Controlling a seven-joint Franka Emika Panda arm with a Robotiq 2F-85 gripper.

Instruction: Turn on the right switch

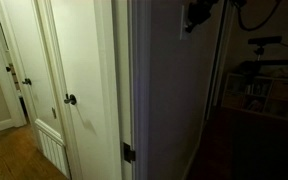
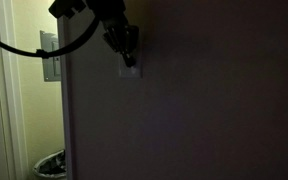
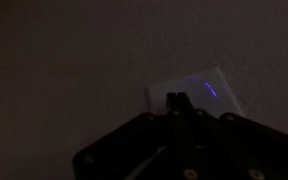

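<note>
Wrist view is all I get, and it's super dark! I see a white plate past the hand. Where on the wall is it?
Observer: In an exterior view, the white switch plate sits on a dark wall near the wall's edge. The hand comes down at it from above.
Operator: Is the hand touching it?
Observer: It's too dark to tell. The hand's tips reach over the middle of the plate.
Operator: Is anything else nearby?
Observer: Yes. Beside the dark wall is a lit hallway with white doors and dark round knobs. Those aren't switches.
</note>
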